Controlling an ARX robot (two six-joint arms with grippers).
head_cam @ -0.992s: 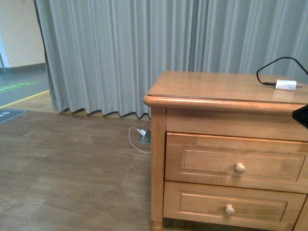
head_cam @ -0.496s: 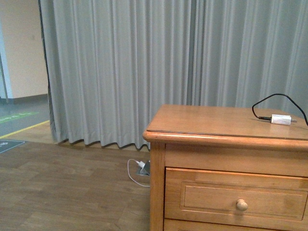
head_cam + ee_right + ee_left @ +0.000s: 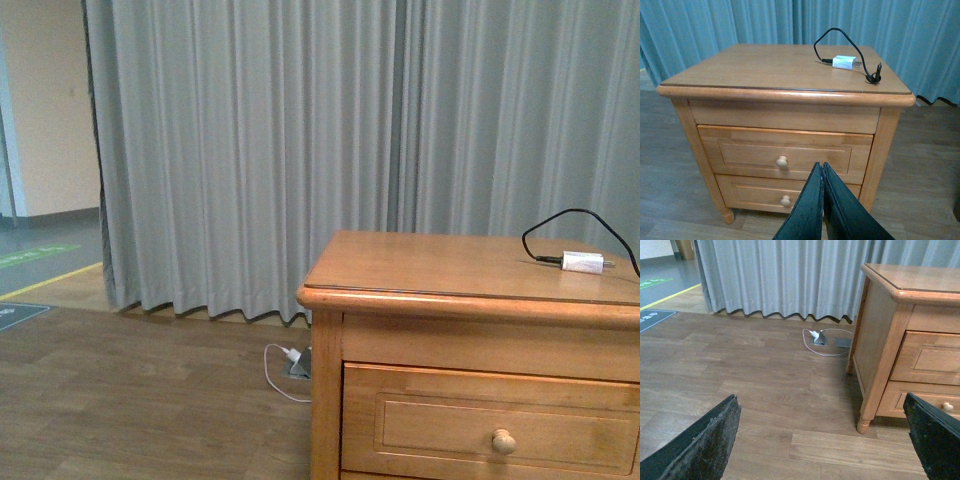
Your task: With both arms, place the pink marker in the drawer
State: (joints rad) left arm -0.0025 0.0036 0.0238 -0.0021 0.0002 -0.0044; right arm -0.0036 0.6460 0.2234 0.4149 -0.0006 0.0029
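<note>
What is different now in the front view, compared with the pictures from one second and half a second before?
The front camera's view has risen: the cabinet sits lower in the picture, the lower drawer has dropped out of sight, and the dark shape once at the right edge is gone. Nothing was taken hold of or let go. The drawer stays closed, and the white adapter with its black cable still lies on the cabinet top.

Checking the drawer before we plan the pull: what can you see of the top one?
The top drawer is honey-coloured wood with a recessed panel front and one round wooden knob at its middle. It is shut, flush in the cabinet, just under the top and above a second drawer. Nothing touches it. No marker shows.
</note>
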